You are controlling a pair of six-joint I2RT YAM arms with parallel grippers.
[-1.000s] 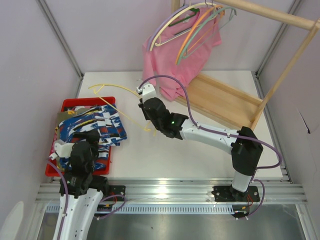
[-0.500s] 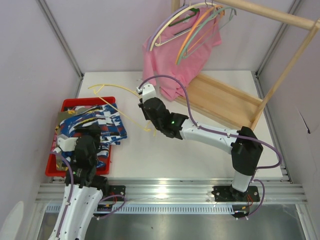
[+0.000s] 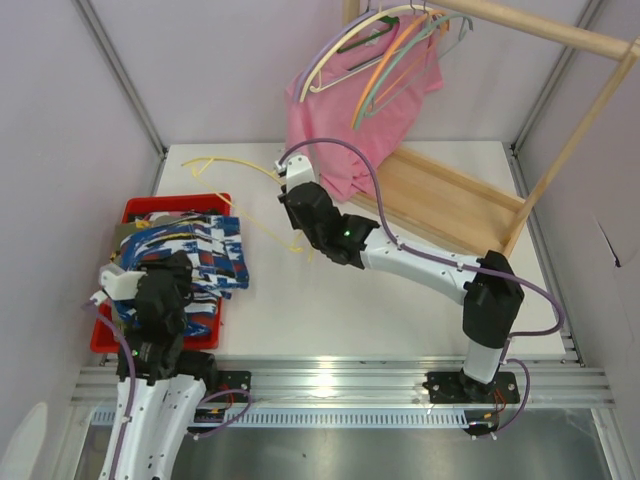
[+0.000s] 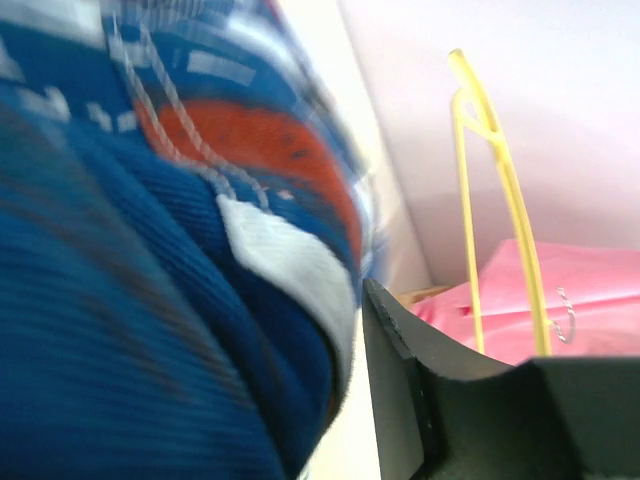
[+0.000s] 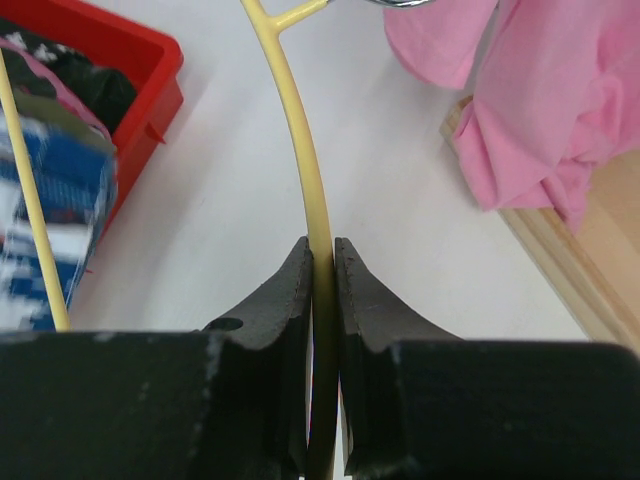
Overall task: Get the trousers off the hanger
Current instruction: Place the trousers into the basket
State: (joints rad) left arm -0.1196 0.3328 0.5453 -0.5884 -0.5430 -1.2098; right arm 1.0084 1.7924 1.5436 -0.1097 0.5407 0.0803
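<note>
The blue, white and red trousers (image 3: 195, 255) lie mostly in the red bin (image 3: 135, 212) and hang slightly over its right rim. My left gripper (image 3: 172, 268) sits at their near edge. In the left wrist view the trousers (image 4: 150, 260) fill the space beside the one finger (image 4: 400, 390) that shows; the other finger is hidden. My right gripper (image 3: 287, 198) is shut on the yellow hanger (image 3: 240, 162) above the table. In the right wrist view the hanger (image 5: 300, 170) runs straight between the pads, and its other bar crosses the trousers (image 5: 50, 220).
A pink T-shirt (image 3: 365, 110) hangs among several hangers on the wooden rack (image 3: 540, 30), whose base (image 3: 450, 200) lies behind the right arm. More patterned clothes sit under the trousers in the red bin (image 5: 110, 50). Walls close in on both sides.
My left gripper has moved over the near edge of the trousers, and its jaws have narrowed. My right gripper has carried the hanger a little farther back.
</note>
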